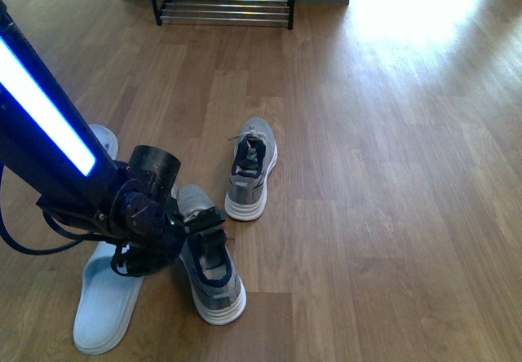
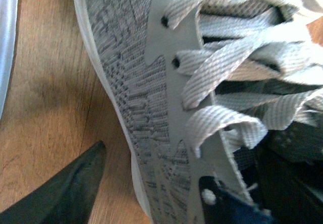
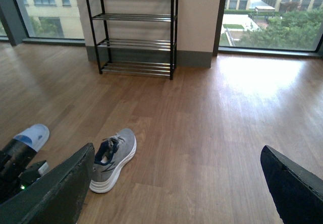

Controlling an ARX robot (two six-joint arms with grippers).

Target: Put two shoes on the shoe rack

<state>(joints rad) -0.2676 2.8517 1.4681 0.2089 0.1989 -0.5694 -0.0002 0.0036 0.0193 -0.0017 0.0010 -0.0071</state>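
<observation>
Left pincer [image 1: 205, 230] open, straddling side wall of near sneaker [image 1: 214, 276]: one finger [image 2: 75, 188] beside sole, gap showing, nothing gripped yet. Sneaker's long axis 11–5 o'clock, toe toward 11. Rack [image 1: 224, 10] far at 12. Right pincer [image 3: 177, 156] wide open, empty, farther off.

The top edge of the front view cuts off the shoe rack [image 1: 224, 11], leaving only its lowest rods. The left arm [image 1: 73, 174] covers part of the near sneaker [image 1: 218, 289], part of the near slide [image 1: 104, 309] and most of the far slide [image 1: 104, 140]. In the left wrist view, the left tool [image 2: 184, 173] shows one finger [image 2: 70, 188] clearly, while the other is a dark blur.
</observation>
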